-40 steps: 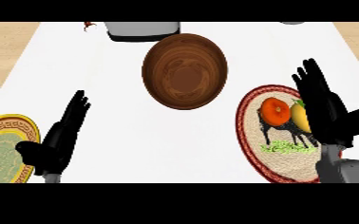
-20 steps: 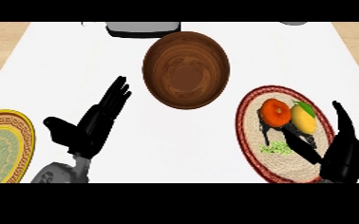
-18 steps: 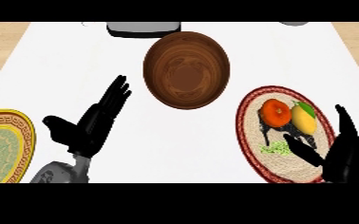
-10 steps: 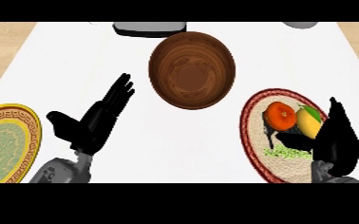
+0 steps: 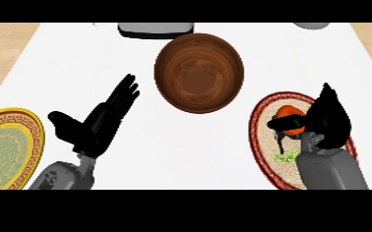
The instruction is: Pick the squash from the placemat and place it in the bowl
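The brown wooden bowl [image 5: 198,72] stands in the middle of the white counter. To its lower right lies a round woven placemat [image 5: 263,142] with a red rim. My right hand [image 5: 328,120] is down over the placemat and covers the spot where the yellow fruit lay, so the fruit is hidden. Its thumb reaches left across the orange squash [image 5: 288,112], and its fingers point away from me. My left hand [image 5: 98,123] is open at the lower left, fingers straight and slanted toward the bowl, holding nothing.
A yellow-rimmed patterned plate [image 5: 18,147] sits at the left edge. A grey appliance [image 5: 156,28] stands behind the bowl and a grey object [image 5: 312,25] at the top right. A green bit [image 5: 289,155] lies on the placemat.
My right hand has moved up and left over the placemat and now hides the yellow fruit that showed before. The left hand rose earlier and stays beside the bowl.
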